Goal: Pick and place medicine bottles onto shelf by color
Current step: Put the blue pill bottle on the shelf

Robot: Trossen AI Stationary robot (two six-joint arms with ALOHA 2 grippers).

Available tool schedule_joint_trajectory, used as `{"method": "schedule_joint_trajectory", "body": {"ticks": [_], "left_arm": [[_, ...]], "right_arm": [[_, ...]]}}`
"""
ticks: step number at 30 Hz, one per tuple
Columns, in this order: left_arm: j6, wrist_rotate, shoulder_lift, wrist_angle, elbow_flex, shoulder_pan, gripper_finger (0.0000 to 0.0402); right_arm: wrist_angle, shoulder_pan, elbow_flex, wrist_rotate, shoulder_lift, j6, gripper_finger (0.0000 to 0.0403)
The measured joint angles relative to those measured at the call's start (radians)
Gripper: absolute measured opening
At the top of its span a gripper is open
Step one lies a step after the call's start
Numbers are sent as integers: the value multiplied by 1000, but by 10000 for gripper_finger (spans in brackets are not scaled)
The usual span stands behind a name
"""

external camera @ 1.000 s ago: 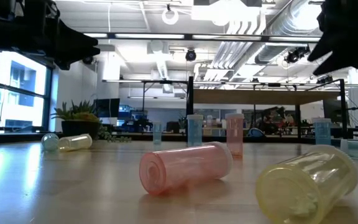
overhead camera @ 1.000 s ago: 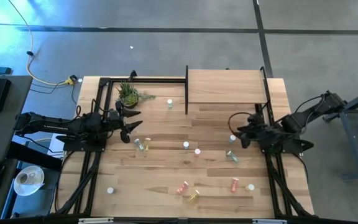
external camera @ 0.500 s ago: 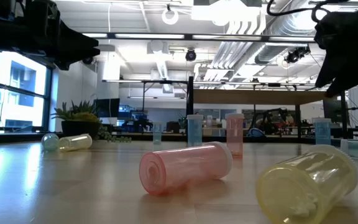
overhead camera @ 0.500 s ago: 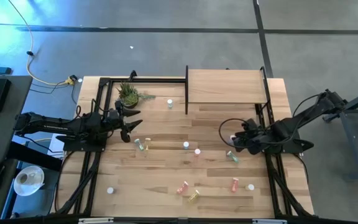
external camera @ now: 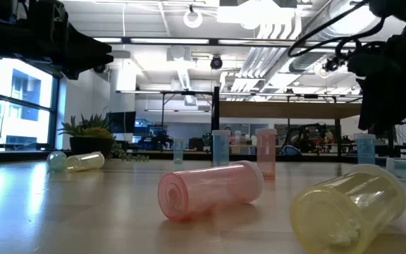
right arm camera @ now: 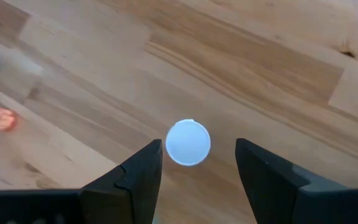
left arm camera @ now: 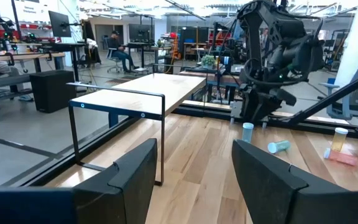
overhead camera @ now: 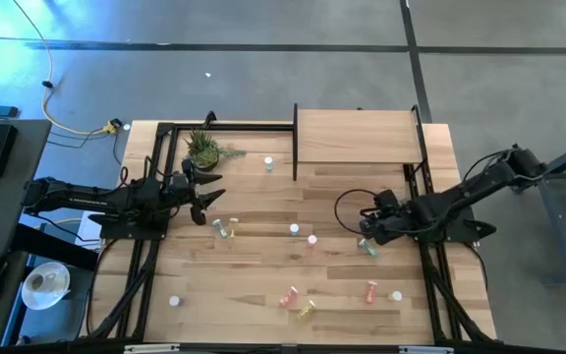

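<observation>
Swinging inward from the tabletop's right edge, my right gripper [right arm camera: 191, 168] now hangs over an upright white-capped bottle [right arm camera: 188, 142] below the empty shelf [overhead camera: 357, 136], jaws apart astride it, so I judge descent and closing comes next; left gripper [left arm camera: 188, 180] waits open.

Small white-capped bottles [overhead camera: 294, 230] lie scattered on the tabletop before the empty wooden shelf [overhead camera: 355, 136].
</observation>
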Motion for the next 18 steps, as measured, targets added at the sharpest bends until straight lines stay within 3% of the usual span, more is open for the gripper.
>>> {"method": "schedule_joint_trajectory", "body": {"ticks": [18], "left_arm": [[0, 0, 0, -3, 0, 0, 200]], "right_arm": [[51, -11, 0, 4, 92, -9, 195]]}}
